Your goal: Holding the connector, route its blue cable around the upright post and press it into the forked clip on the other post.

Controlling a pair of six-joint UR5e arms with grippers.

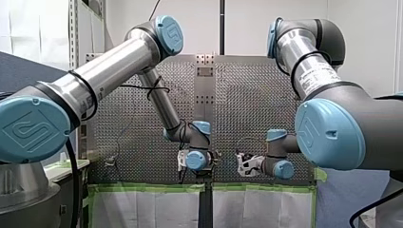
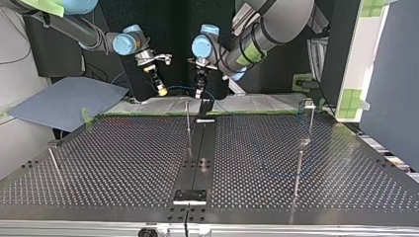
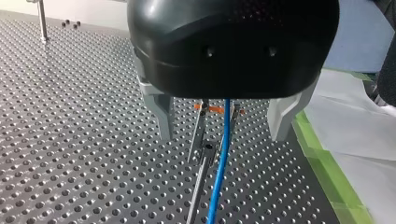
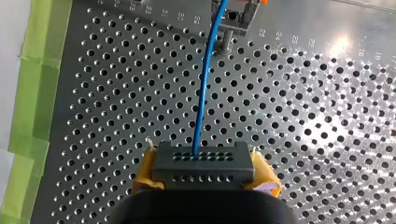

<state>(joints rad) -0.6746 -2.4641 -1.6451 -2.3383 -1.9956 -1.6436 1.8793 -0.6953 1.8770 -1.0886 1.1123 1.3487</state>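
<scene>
Connector (image 4: 203, 164), one dark grey block with two rows of small holes, is clamped between the yellow pads (image 4: 144, 173) of the right gripper (image 4: 203, 171), low over the table (image 4: 299, 121). You can follow the single blue cable (image 4: 201, 98) out of the connector's top row and away across the perforations to where the left gripper (image 3: 219, 135) hangs. There the fingers stand apart and the cable runs down between them, just beside a thin post (image 3: 198, 186); whether cable and post touch you cannot tell. Small numbers (image 4: 279, 35) are stamped along a row of holes by that post, among them what looks like 24 and 25. Green tape (image 4: 35, 70) edges the table. In the top view you can count four thin posts on the table: one under the grippers, two at the view's right, one at its left. In the front view the blue joint caps (image 1: 29, 127) carry a raised emblem without words, and the white label (image 1: 319, 78) on the right arm is too small to read
</scene>
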